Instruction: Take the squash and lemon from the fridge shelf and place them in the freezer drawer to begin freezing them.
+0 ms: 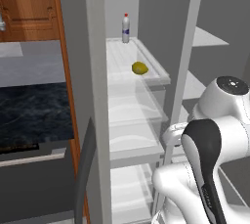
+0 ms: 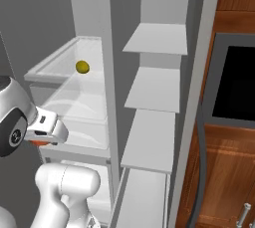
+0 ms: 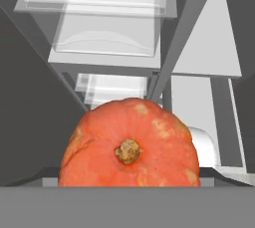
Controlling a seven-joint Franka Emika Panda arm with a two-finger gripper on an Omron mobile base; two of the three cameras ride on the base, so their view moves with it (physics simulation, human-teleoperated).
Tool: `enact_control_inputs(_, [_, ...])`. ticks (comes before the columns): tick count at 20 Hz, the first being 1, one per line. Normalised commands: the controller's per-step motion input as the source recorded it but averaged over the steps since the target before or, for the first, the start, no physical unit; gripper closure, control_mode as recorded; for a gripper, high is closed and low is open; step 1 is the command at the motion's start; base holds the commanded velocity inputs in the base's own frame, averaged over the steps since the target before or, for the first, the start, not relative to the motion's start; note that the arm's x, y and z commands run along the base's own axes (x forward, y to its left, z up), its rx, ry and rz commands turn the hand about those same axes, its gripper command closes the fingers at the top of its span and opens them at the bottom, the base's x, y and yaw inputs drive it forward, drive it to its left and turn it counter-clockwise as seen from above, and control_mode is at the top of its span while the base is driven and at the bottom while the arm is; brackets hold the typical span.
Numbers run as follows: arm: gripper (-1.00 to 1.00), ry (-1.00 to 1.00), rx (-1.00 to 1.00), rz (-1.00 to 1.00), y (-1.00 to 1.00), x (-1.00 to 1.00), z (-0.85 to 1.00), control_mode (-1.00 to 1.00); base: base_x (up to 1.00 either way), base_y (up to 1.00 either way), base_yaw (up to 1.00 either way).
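Gripper apparently holding squash.

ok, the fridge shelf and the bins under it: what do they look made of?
Fridge shelf: looks like opaque white plastic, matte, with fine moulded ribs and a raised rim; the lemon sits on it. Bins: probably clear or frosted plastic, since the back wall shows through their curved fronts.

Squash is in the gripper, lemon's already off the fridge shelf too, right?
Not quite. The squash is in the gripper, as the hand view shows close up, but the lemon sits on the fridge shelf near its front rim, seen in both base views.
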Motion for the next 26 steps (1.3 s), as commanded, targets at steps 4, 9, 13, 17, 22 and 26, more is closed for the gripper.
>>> enact_control_inputs(4, [1.0,0.0,0.0,0.0,0.0,0.0,0.0,1.0,-0.34,0.0,0.0])
enact_control_inputs(9, [1.0,0.0,0.0,0.0,0.0,0.0,0.0,1.0,-0.59,-0.09,0.0])
enact_control_inputs(13, [1.0,0.0,0.0,0.0,0.0,0.0,0.0,1.0,-0.69,-0.18,0.0])
enact_control_inputs(17, [1.0,0.0,0.0,0.0,0.0,0.0,0.0,1.0,-0.73,-0.26,0.0])
enact_control_inputs(22, [1.0,0.0,0.0,0.0,0.0,0.0,0.0,1.0,-0.57,-0.21,-0.02])
enact_control_inputs(26, [1.0,0.0,0.0,0.0,0.0,0.0,0.0,1.0,-0.19,-0.01,-0.08])
